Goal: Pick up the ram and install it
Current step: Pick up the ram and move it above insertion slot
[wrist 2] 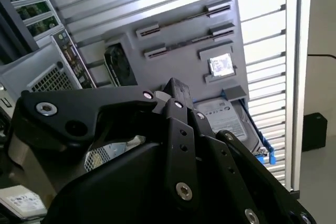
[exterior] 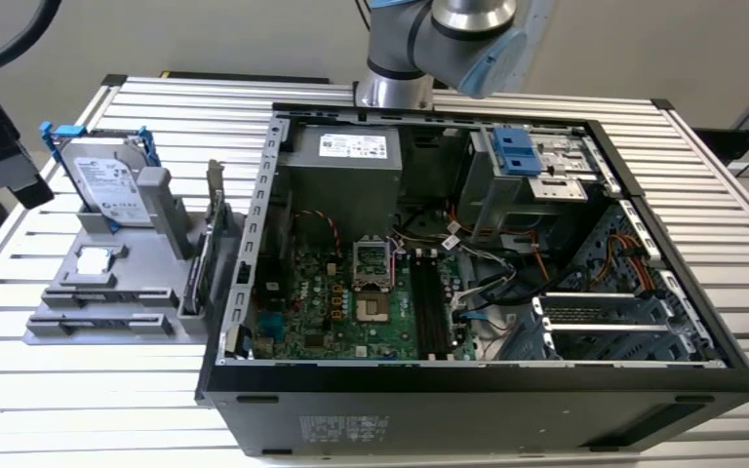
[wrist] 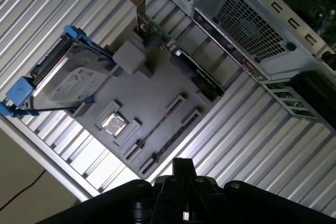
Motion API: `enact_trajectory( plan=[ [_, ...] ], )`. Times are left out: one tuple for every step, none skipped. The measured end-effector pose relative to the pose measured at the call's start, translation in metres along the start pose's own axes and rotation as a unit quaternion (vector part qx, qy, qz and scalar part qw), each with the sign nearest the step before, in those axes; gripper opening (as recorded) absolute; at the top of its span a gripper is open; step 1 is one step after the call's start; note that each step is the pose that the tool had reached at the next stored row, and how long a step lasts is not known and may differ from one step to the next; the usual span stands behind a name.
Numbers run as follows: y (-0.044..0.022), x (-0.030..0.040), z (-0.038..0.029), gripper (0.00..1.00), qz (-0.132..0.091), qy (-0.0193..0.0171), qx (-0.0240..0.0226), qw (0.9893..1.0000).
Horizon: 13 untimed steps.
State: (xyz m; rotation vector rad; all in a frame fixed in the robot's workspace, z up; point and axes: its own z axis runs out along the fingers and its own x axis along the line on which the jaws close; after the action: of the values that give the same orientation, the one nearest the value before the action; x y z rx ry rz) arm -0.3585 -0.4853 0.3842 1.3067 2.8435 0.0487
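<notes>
The arm (exterior: pixel 440 29) is rising at the twelve o'clock side of the open computer case (exterior: pixel 479 390) and running out past the exterior view's upper edge. In both wrist views the black gripper (wrist: pixel 184 167) is hanging above the slatted table (exterior: pixel 89 409), its tip aiming at the grey fixture (wrist: pixel 152 93) and not touching it. The gripper is closed and not carrying anything.

In the exterior view the fixture is sitting at nine o'clock of the case, just beside its wall. The hard drive (exterior: pixel 104 180) in its blue frame is leaning at the fixture's twelve o'clock end. A processor chip (exterior: pixel 95 261) is lying flat near the middle. Two slotted holders (wrist: pixel 157 129) are lying at the six o'clock end. They are showing only thin dark lines between their end clips, and I cannot tell whether either line is the ram. I cannot pick the ram out anywhere else either.

A card with a metal bracket (exterior: pixel 206 244) is standing on edge along the fixture's three o'clock side, between the fixture and the case wall. Inside the case, the motherboard (exterior: pixel 335 302) is lying flat. Its long memory slots (exterior: pixel 433 307) are running from twelve to six o'clock, with loose cables crowding their three o'clock side.
</notes>
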Motion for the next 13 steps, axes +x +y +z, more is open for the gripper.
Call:
enact_trajectory(
  plan=[
    [-0.0001, 0.0, 0.0004, 0.0, 0.005, -0.0004, 0.0003, 1.0],
    [-0.0001, 0.0001, 0.0008, 0.0, 0.011, -0.0009, 0.0005, 0.9999],
    [-0.0002, 0.0001, 0.0012, 0.0, 0.016, -0.0013, 0.0006, 0.9999],
    [-0.0002, 0.0001, 0.0017, 0.0, 0.022, -0.0017, 0.0008, 0.9998],
    [-0.0003, 0.0002, 0.0021, 0.0, 0.027, -0.0021, 0.0009, 0.9996],
    [-0.0004, 0.0002, 0.0025, 0.0, 0.032, -0.0024, 0.0011, 0.9995],
    [-0.0004, 0.0002, 0.0029, 0.0, 0.038, -0.0028, 0.0013, 0.9993],
    [-0.0005, 0.0003, 0.0033, 0.0, 0.044, -0.0031, 0.0014, 0.999],
    [-0.0005, 0.0003, 0.0037, 0.0, 0.049, -0.0034, 0.0015, 0.9988],
    [-0.0006, 0.0004, 0.004, 0.0, 0.055, -0.0037, 0.0015, 0.9985],
    [-0.0007, 0.0004, 0.0042, 0.0, 0.06, -0.004, 0.0016, 0.9982],
    [-0.0007, 0.0005, 0.0045, 0.0, 0.066, -0.0042, 0.0017, 0.9978],
    [-0.0008, 0.0005, 0.0045, 0.0, 0.072, -0.0044, 0.0017, 0.9974]
  ],
)
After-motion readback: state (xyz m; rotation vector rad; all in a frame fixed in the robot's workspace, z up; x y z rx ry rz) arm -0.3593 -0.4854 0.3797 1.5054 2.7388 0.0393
